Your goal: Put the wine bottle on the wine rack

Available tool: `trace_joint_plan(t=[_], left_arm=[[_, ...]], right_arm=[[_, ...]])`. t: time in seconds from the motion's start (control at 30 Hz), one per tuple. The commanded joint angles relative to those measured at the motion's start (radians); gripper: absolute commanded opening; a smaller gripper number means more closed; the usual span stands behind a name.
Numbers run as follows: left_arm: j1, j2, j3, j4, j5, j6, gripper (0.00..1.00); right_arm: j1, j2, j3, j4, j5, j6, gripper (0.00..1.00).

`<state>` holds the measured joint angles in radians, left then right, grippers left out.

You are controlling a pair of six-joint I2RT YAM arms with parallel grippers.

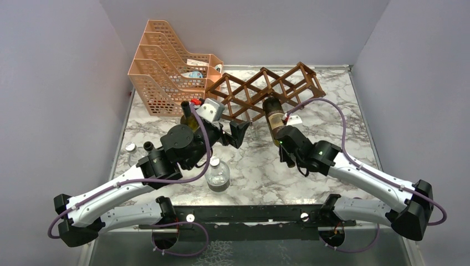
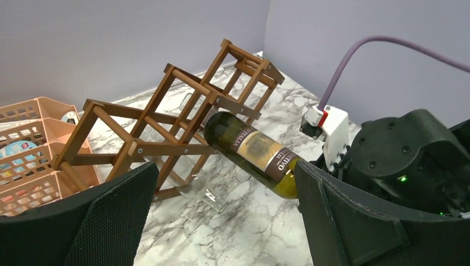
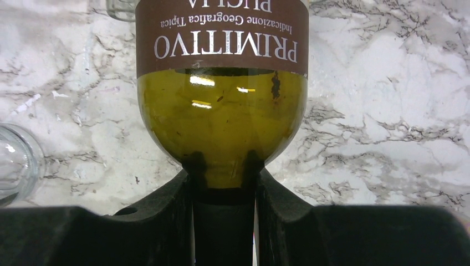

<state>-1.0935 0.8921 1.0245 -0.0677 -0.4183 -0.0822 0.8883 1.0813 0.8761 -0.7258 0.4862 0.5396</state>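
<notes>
- The marble tabletop (image 1: 332, 144) carries everything. The wine rack (image 2: 172, 148) lies toward 12 o'clock from its centre, with an orange file tray (image 1: 166, 66) at 10 o'clock.
- The rack looks light and unanchored. If the bottle's base catches a slat instead of entering a diamond opening, it would likely shove the rack back toward 12 o'clock.
- The Primitivo wine bottle (image 2: 255, 152) is held clear of the tabletop. Its base is at the mouth of a front opening, and I cannot tell whether it rests on the slats.
- From above, its long axis runs from 5 o'clock (neck) to 11 o'clock (base), so the base leads into the rack.
- The right claw (image 3: 224, 185) is clenched on the neck alone. With the heavy body cantilevered out, it could sag, pivot or slip, and letting go early would probably send it rolling out.
- The left claw (image 2: 224, 183) is spread wide and grasps nothing. It sits just short of the rack at about 9 o'clock from the bottle.
- A small clear bottle (image 1: 218, 175) stands toward 6 o'clock, well apart.
</notes>
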Motion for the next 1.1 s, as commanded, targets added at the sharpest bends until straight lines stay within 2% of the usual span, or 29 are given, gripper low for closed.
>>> trace_joint_plan(t=[0.0,0.57,0.8,1.07], left_arm=[[0.0,-0.002,0.026,0.009,-0.002,0.045,0.99],[0.0,-0.013,0.002,-0.023,-0.012,0.004,0.99],[0.0,-0.012,0.012,-0.032,-0.008,-0.005,0.99],[0.0,-0.012,0.018,-0.053,-0.002,-0.027,0.99]], right_arm=[[-0.004,-0.005,0.078,0.092,0.064,-0.014,0.01],[-0.071,0.156,0.078,0.351,0.043,-0.124,0.01],[-0.144,0.202,0.066,0.515,-0.081,-0.238,0.01],[-0.233,0.294,0.1,0.576,-0.209,-0.269,0.01]])
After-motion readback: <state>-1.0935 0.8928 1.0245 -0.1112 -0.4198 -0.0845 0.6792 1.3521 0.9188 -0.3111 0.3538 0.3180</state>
